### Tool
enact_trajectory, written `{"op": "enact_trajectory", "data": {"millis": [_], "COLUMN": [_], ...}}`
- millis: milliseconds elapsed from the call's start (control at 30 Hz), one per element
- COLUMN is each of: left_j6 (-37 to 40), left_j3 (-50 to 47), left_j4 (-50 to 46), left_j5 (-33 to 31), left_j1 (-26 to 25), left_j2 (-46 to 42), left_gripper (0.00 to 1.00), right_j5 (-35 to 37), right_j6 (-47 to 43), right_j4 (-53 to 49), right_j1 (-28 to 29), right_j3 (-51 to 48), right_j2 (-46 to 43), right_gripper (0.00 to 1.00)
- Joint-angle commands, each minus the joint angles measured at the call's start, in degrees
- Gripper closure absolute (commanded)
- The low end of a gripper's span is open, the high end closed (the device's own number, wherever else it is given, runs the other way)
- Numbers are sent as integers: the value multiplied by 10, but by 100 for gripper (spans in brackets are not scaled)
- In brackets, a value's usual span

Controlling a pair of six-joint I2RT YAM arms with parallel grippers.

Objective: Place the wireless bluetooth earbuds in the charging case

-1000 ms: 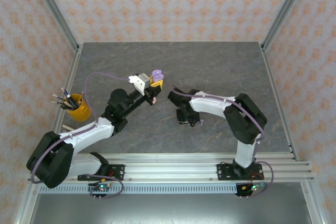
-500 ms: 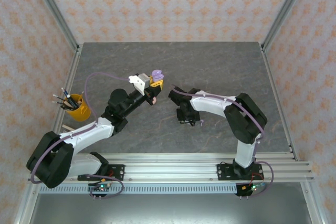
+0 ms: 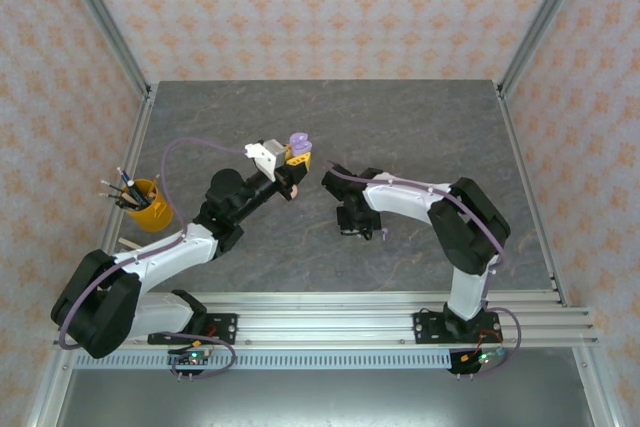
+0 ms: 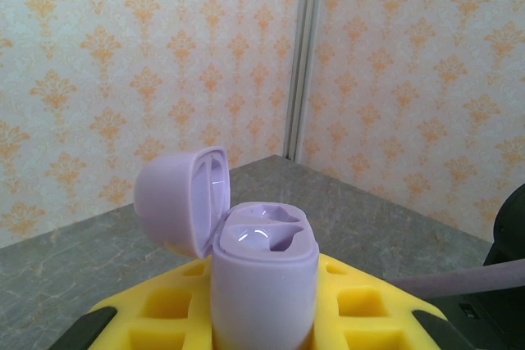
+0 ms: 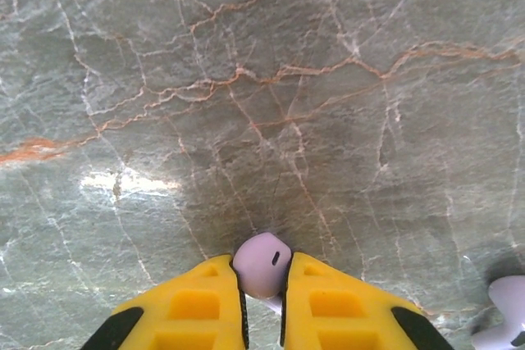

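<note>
- Left claw (image 3: 296, 154) clamped tight on lilac case (image 4: 264, 284); lid (image 4: 176, 198) hinged open toward 10 o'clock.
- Right claw (image 5: 262, 280) pinches lilac earbud (image 5: 261, 261) low over table (image 5: 246, 79).
- Second earbud (image 5: 502, 321) at 4 o'clock.

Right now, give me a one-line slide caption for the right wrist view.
Right hand closed on a pale earbud, marble table beyond, second earbud at lower right.

Charging case (image 4: 262, 284) & its lid (image 4: 172, 202): smooth glossy lilac plastic; earbud (image 5: 261, 261) same lilac gloss, right gripper (image 5: 262, 272) pads (image 5: 189, 309) matt yellow plastic w/ moulded pockets. Table (image 5: 246, 79): stone-look, grey w/ rusty veins, smooth, semi-gloss, glare patch at 9 o'clock in right wrist view; rails (image 3: 330, 305) at 6 o'clock in top view, brushed metal.
</note>
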Motion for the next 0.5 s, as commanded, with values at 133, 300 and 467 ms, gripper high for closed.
{"op": "enact_trajectory", "data": {"millis": [133,300,467], "left_j6": [-3,-3,-3], "left_j3": [23,26,28], "left_j4": [19,15,10], "left_j5": [5,8,10], "left_j1": [3,3,3], "left_j2": [4,3,3], "left_gripper": [100,100,100], "right_j5": [40,44,49], "right_j6": [13,20,24], "right_j4": [40,54,65], "right_j1": [-12,-13,-13], "right_j3": [-37,-52,-64], "right_j2": [-32,-65,-94], "right_gripper": [86,86,86]}}
